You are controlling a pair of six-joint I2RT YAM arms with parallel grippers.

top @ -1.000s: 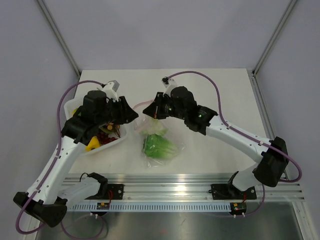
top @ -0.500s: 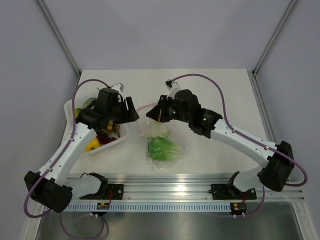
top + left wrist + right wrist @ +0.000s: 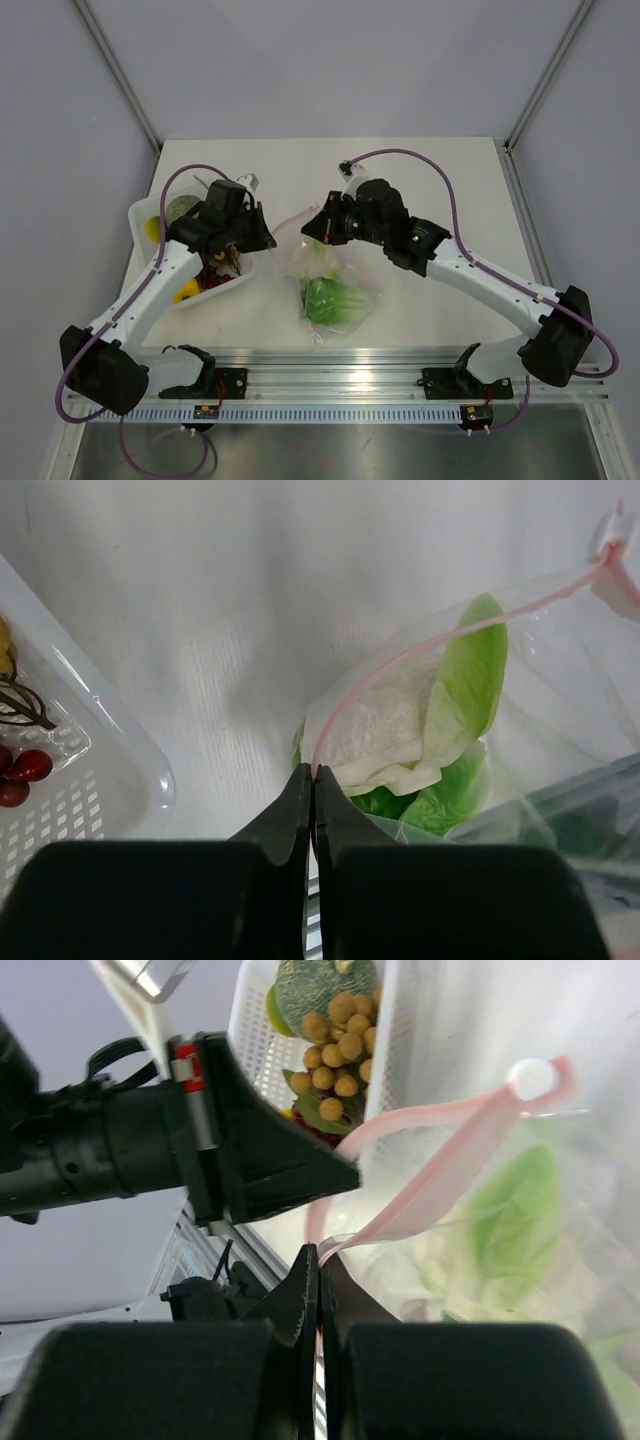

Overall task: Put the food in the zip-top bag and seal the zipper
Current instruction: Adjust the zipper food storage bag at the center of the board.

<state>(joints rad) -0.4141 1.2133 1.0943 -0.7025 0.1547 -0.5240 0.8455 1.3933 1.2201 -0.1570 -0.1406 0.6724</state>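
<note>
The clear zip-top bag [image 3: 335, 285] lies mid-table and holds green lettuce [image 3: 330, 300] and a pale white-green vegetable [image 3: 385, 730]. Its pink zipper [image 3: 420, 650] arcs up from the mouth. My left gripper [image 3: 313, 775] is shut on one end of that strip. My right gripper [image 3: 320, 1252] is shut on the strip's other side, near the white slider [image 3: 533, 1078]. Both grippers meet above the bag's mouth, left gripper [image 3: 270, 240] and right gripper [image 3: 308, 228]. Tan-brown balls [image 3: 335, 1045], dark red grapes [image 3: 25, 770] and a yellow piece [image 3: 185, 292] stay in the tray.
The white perforated tray [image 3: 150, 215] sits at the left, close beside the bag's mouth. Purple cables loop over both arms. An aluminium rail [image 3: 330, 385] runs along the near edge of the table.
My left gripper came down by the bag's mouth and shut on the zipper. The right gripper kept its hold, and the bag shifted slightly right.
</note>
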